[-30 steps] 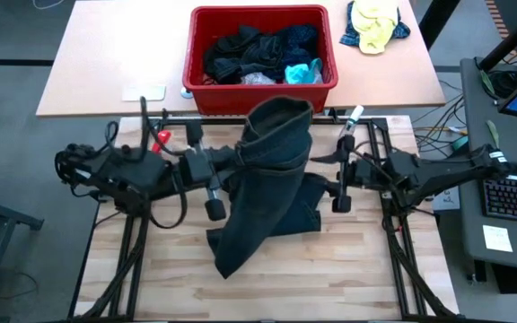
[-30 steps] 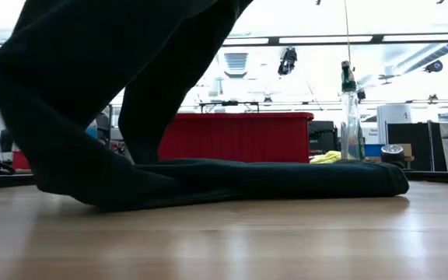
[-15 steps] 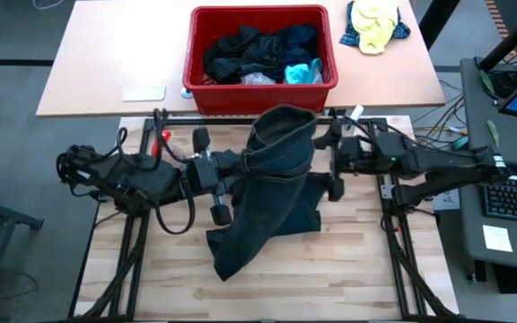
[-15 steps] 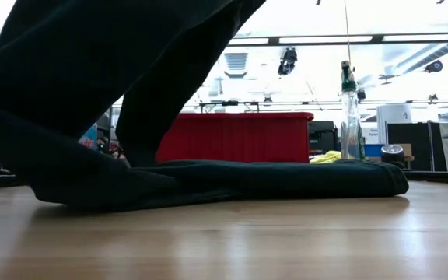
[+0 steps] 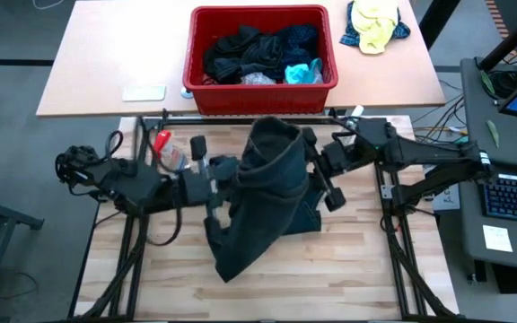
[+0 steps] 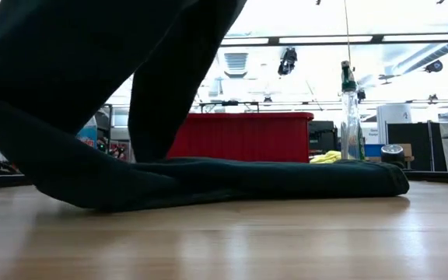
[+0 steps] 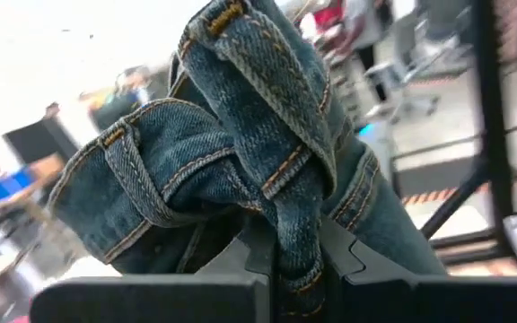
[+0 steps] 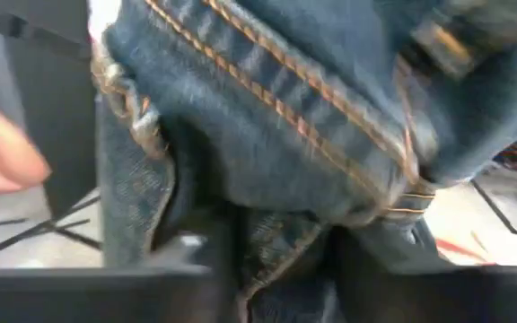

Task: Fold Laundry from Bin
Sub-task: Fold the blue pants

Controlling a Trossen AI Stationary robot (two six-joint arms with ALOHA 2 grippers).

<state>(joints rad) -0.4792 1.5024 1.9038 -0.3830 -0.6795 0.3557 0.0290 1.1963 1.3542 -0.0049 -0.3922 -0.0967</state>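
Two robot arms lift a pair of dark blue jeans (image 5: 263, 193) by the waistband above the wooden surface (image 5: 348, 269), while the legs trail down and lie flat on the boards, as the low view shows. The left claw (image 5: 227, 172) is clamped on a bunched fold of the waistband with a belt loop; its wrist view shows the denim pinched tight between the two dark fingers (image 7: 348, 260). The right claw (image 5: 311, 161) grips the opposite side of the waistband, its fingers closed over a seamed edge. Behind them, on the paler surface (image 5: 97, 63), the red bin (image 5: 260, 88) holds the rest of the laundry (image 5: 258, 52), a tangle of black, navy and turquoise garments. A yellow-and-blue bundle (image 5: 375, 22) lies beside the bin, and a spray bottle (image 6: 350, 109) stands near the edge.

The step in hand appears to be spreading a garment taken from the bin before folding. The next move likely calls for drawing the two claws apart to pull the waistband taut, then lowering the jeans flat on the wooden surface without dragging the legs into a twist.
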